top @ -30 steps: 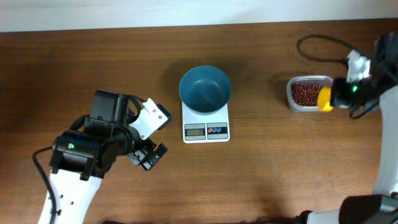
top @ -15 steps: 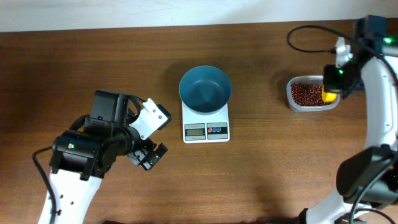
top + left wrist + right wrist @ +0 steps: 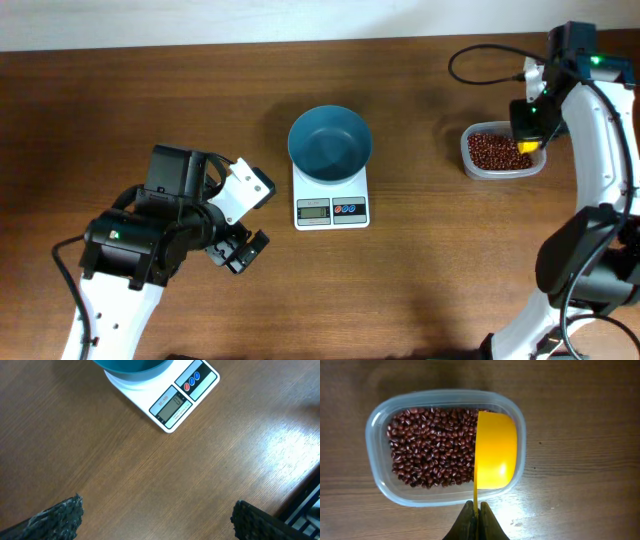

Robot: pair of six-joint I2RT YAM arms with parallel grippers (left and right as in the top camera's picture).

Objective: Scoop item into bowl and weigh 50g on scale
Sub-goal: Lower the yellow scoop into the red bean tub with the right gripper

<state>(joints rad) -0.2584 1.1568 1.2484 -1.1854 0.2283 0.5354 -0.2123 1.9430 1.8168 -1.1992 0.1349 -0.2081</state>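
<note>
We see right gripper [image 3: 476, 510] pinching scoop [image 3: 495, 455] over beans [image 3: 430, 455] at right edge of desk [image 3: 440, 270], left gripper [image 3: 157, 517] spread; bowl [image 3: 330, 143] on scale [image 3: 331, 208] empty, nothing weighed yet.

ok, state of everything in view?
bowl: empty, on the scale
scale: carries bowl, display reads 0
tub: open, holds beans
beans: all in tub
scoop: over tub, no beans on it
left end effector: open, holds nothing
right end effector: shut on scoop handle
</note>
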